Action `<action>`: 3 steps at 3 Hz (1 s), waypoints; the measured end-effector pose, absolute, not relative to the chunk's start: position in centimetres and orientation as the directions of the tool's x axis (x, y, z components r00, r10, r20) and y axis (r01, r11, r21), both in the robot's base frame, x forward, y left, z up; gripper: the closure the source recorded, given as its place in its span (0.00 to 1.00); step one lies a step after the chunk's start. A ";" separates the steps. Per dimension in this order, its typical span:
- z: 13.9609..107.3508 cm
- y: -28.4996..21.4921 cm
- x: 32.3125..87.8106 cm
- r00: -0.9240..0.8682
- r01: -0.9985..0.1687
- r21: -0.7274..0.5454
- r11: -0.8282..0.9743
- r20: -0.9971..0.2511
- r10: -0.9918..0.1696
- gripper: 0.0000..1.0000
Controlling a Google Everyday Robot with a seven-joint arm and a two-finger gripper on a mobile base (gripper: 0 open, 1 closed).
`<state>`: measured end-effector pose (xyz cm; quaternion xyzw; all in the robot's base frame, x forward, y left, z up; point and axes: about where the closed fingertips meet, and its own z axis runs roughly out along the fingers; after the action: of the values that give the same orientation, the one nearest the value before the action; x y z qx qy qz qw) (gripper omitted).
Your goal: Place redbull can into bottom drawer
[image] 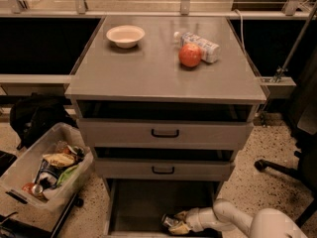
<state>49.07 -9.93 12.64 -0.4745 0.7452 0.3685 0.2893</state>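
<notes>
The bottom drawer [138, 207] of the grey cabinet is pulled open, showing its dark-grey floor. My white arm reaches in from the lower right, and my gripper [174, 224] is low over the drawer floor near its front right. It is opening around the redbull can [169, 221], a small silver can with dark markings lying sideways between the fingers. Part of the can is hidden by the gripper.
On the cabinet top stand a white bowl [125, 35], a red apple [190, 55] and a clear plastic bottle [199, 44]. The two upper drawers [164, 133] are slightly open. A plastic bin of rubbish [42, 170] stands at the left, and a chair base [285, 170] at the right.
</notes>
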 end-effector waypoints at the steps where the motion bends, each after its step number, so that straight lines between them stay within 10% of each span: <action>1: 12.6 -9.9 49.1 -0.382 -0.920 0.275 0.278 -0.781 -0.494 0.36; 3: 12.6 -9.9 49.1 -0.382 -0.920 0.275 0.278 -0.781 -0.494 0.00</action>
<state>49.07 -9.92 12.64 -0.4745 0.7452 0.3686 0.2893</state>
